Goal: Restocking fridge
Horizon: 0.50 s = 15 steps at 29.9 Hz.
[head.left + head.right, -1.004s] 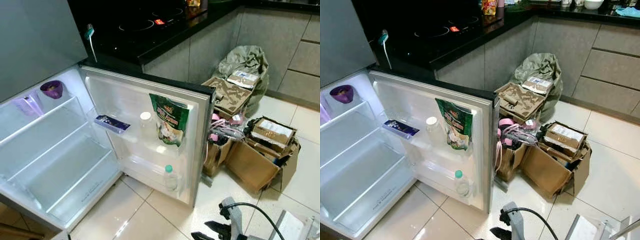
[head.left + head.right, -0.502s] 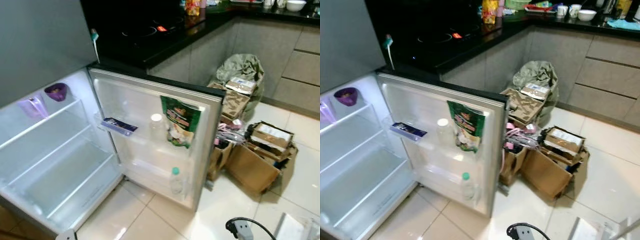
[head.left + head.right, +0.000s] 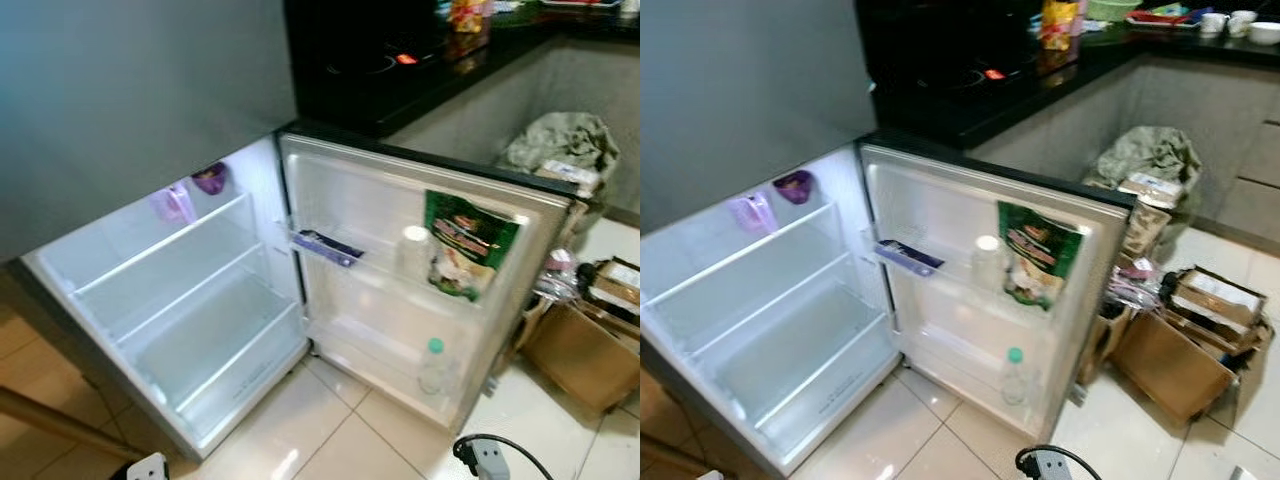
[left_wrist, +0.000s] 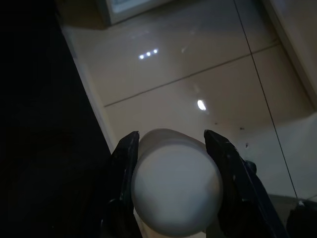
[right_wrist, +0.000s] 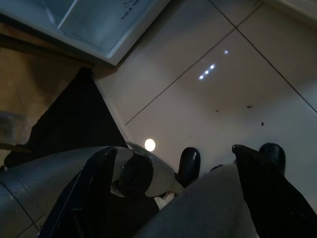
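Observation:
The fridge [image 3: 150,300] stands open and lit, and its shelves are nearly bare. A purple bowl [image 3: 209,178] and a lilac cup [image 3: 172,203] sit on the top shelf. The open door [image 3: 370,195] holds a green pouch [image 3: 465,245], a white-capped bottle [image 3: 413,250], a blue box [image 3: 325,247] and, lower down, a green-capped bottle [image 3: 432,365]. My left gripper [image 4: 171,136] hangs over the floor tiles, shut on a white rounded object [image 4: 176,193]. My right gripper [image 5: 174,148] also hangs low, with a grey rounded object [image 5: 203,208] between its fingers.
Open cardboard boxes [image 3: 1180,350] and a grey sack [image 3: 1150,150] crowd the floor right of the door. A black counter with a hob [image 3: 390,70] runs behind the fridge. Glossy tiles [image 3: 330,440] lie in front. A cabled part of my right arm [image 3: 485,455] shows at the bottom.
The camera has swung left, so the fridge now sits nearer the middle and the boxes slide off right. My right arm has dropped lower in view. The fridge contents have not moved.

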Available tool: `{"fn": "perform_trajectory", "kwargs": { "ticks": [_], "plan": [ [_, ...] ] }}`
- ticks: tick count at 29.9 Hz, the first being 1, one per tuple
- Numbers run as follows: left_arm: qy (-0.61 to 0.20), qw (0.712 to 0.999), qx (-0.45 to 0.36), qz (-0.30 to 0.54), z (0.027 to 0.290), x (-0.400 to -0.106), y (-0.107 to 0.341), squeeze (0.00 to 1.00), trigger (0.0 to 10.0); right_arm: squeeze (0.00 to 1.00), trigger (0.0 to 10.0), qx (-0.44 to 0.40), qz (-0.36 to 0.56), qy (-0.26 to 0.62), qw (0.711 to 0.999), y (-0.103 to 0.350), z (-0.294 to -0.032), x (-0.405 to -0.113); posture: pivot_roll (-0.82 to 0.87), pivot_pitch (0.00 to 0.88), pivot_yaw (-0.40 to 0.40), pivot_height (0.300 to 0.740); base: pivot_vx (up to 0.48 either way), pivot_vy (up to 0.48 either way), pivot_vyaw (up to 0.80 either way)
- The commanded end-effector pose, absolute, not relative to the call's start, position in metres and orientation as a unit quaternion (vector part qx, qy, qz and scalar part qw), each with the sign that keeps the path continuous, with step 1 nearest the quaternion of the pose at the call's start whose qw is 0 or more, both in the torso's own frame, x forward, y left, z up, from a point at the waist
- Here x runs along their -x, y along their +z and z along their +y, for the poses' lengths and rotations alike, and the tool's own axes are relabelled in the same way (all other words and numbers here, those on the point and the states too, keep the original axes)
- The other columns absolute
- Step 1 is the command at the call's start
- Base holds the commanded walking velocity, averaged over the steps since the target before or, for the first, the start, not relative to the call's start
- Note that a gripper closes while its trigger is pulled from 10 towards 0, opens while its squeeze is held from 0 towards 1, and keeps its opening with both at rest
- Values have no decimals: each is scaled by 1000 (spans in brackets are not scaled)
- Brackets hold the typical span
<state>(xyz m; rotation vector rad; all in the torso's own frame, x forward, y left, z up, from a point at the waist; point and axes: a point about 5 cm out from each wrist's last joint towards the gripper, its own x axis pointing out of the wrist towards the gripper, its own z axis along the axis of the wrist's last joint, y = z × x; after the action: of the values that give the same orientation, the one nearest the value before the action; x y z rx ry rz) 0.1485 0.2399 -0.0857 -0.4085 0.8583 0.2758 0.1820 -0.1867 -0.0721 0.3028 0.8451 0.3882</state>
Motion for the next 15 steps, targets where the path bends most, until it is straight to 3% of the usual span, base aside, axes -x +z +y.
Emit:
{"fn": "perform_trajectory", "kwargs": {
  "ticks": [1,15],
  "plan": [
    [124,877,200,419,234,-147,-88,0,10000,0,10000,-142,409,180,883,-73,-191,-180,-95,59,76,740,0,-364,0],
    [107,874,193,432,225,-144,-91,0,10000,0,10000,-142,414,179,881,-75,-189,-178,-87,58,75,740,0,0,0]
  ]
}}
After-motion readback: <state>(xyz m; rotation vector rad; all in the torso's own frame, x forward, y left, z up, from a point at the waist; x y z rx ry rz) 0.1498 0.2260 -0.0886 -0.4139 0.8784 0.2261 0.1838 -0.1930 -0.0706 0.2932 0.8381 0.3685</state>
